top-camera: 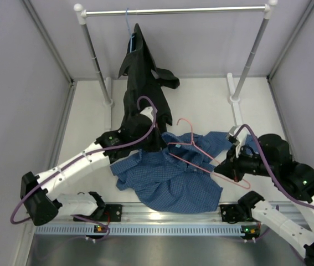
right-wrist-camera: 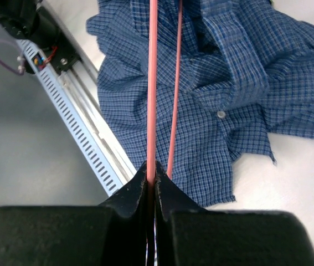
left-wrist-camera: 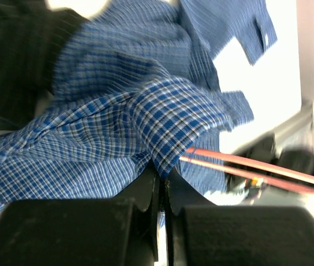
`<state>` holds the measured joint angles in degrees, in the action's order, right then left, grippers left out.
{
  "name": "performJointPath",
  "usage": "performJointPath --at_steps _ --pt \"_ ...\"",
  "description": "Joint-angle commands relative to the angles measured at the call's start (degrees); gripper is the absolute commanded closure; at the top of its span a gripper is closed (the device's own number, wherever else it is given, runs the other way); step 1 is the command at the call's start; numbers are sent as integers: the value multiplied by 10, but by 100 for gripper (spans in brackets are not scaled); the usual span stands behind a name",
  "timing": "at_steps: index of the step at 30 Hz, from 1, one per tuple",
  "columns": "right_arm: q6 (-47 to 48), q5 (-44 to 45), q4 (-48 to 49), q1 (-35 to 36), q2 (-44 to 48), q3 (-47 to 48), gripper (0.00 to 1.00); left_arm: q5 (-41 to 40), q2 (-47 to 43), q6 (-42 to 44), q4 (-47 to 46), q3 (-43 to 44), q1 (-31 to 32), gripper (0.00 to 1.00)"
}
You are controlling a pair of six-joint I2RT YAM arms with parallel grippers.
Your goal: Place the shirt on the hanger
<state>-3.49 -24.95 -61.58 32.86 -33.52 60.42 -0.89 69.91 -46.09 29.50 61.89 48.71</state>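
Note:
The blue checked shirt (top-camera: 168, 180) lies crumpled on the white table near the front edge. The pink-red hanger (top-camera: 192, 149) is held over it, hook toward the back. My left gripper (top-camera: 158, 145) is at the shirt's back edge, against the black shirt. In the left wrist view it (left-wrist-camera: 164, 176) is shut on a raised fold of the shirt (left-wrist-camera: 118, 111), with the hanger's wires (left-wrist-camera: 245, 166) just to its right. My right gripper (top-camera: 220, 164) is at the hanger's right end. In the right wrist view it (right-wrist-camera: 152, 169) is shut on one hanger wire (right-wrist-camera: 152, 83) above the shirt (right-wrist-camera: 228, 83).
A black shirt (top-camera: 143, 83) hangs from a thin blue hanger (top-camera: 129, 27) on the rack rail (top-camera: 190, 10) and drapes onto the table. Rack posts (top-camera: 98, 66) (top-camera: 251, 61) stand at the back. A slotted metal rail (top-camera: 168, 213) runs along the front edge. Walls stand on both sides.

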Motion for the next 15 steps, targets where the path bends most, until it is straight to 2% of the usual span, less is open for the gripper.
performJointPath --at_steps 1,3,7,15 --pt "30 -99 124 7 -10 -22 100 68 -11 70 30 36 25 100" --pt "51 -142 167 7 -15 -47 100 60 -25 79 66 36 38 100" --pt "89 -137 249 7 -29 -85 100 37 -85 95 103 29 60 100" --pt "177 -224 300 7 -110 -93 100 16 -132 152 232 98 62 100"
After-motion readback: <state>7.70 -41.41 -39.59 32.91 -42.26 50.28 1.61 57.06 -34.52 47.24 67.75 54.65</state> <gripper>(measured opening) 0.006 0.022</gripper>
